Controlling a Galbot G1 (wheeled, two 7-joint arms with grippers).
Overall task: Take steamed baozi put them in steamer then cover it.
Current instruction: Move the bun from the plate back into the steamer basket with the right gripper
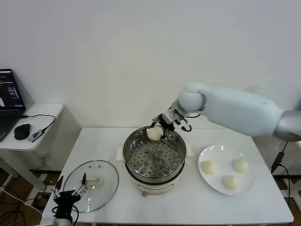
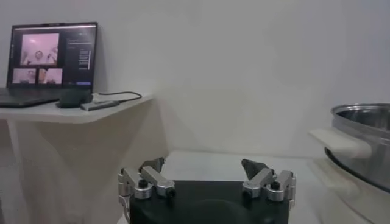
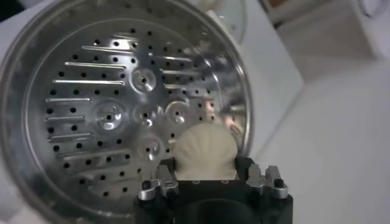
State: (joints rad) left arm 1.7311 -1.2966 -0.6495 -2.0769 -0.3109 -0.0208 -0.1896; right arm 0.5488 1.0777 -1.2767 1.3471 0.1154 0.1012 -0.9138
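My right gripper (image 1: 159, 128) is shut on one cream-white baozi (image 1: 154, 133) and holds it over the far rim of the steel steamer (image 1: 136, 141). In the right wrist view the baozi (image 3: 204, 152) sits between the jaws above the perforated tray (image 3: 109, 115), which holds nothing. Three more baozi (image 1: 208, 166) (image 1: 240, 165) (image 1: 229, 181) lie on the white plate (image 1: 211, 153) to the right. The glass cover (image 1: 108, 181) with its cream handle (image 1: 94, 180) lies flat on the table to the left of the steamer. My left gripper (image 1: 69, 189) is open, low at the table's front left corner.
A side table (image 1: 47, 110) at the left carries a laptop (image 1: 8, 103), a mouse (image 1: 21, 131) and a cable. The left wrist view shows the steamer's rim and side handle (image 2: 341, 141) off to one side and the laptop (image 2: 52, 61).
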